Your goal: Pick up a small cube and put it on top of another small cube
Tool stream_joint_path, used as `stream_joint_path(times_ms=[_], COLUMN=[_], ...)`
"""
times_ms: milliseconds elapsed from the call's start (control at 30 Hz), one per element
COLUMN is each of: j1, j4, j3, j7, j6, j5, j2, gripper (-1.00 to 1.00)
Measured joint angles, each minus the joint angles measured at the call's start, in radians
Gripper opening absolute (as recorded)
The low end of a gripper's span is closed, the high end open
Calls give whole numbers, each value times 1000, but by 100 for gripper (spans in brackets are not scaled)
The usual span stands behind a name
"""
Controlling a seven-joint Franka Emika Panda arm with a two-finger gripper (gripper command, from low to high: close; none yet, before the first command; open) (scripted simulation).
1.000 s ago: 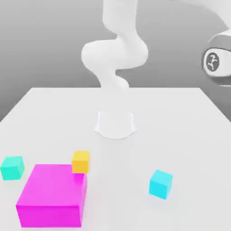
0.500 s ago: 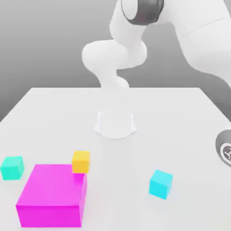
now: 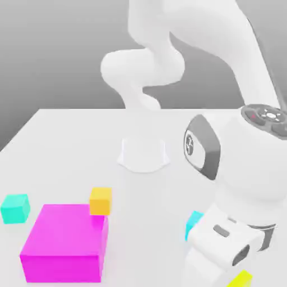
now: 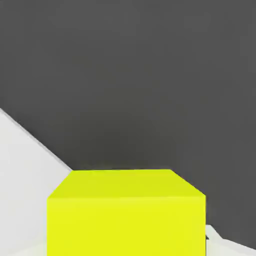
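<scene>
Several small cubes lie on the white table [image 3: 67, 134]. A teal cube [image 3: 15, 208] sits at the exterior view's left and an orange cube [image 3: 101, 200] touches the back corner of a big magenta block. A cyan cube [image 3: 193, 222] is half hidden behind my hand. A yellow cube [image 3: 242, 278] peeks out at the front edge, just beside my gripper [image 3: 221, 255], which hangs low over the table's front right. The hand view has the yellow cube [image 4: 127, 215] very close in front of the camera. I cannot tell whether it is held.
The large magenta block [image 3: 66, 241] stands at the front left. The arm's round base [image 3: 143, 154] sits mid-table, and the arm's bulky links hang over the exterior view's right side. The table's edge [image 4: 35, 145] runs close behind the yellow cube.
The arm has swung down from high on the exterior view's right to the front right, now covering part of the cyan cube. The yellow cube has come into sight.
</scene>
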Motion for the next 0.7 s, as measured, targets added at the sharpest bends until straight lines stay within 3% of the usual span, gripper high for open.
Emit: stream_joint_path(times_ms=[300, 400, 467, 567, 600, 700], j1=[-226, -423, -547, -605, -619, -619], j4=[-294, -391, -415, -420, -420, -420], j3=[-229, -334, -388, -355, -338, -338], j7=[-27, -56, -140, -234, -257, -257], j6=[66, 93, 134, 211, 234, 234], j5=[34, 55, 139, 253, 284, 284], j2=[-230, -299, -272, -186, -159, -159], gripper=[-100, -100, -100, -100, 100, 100])
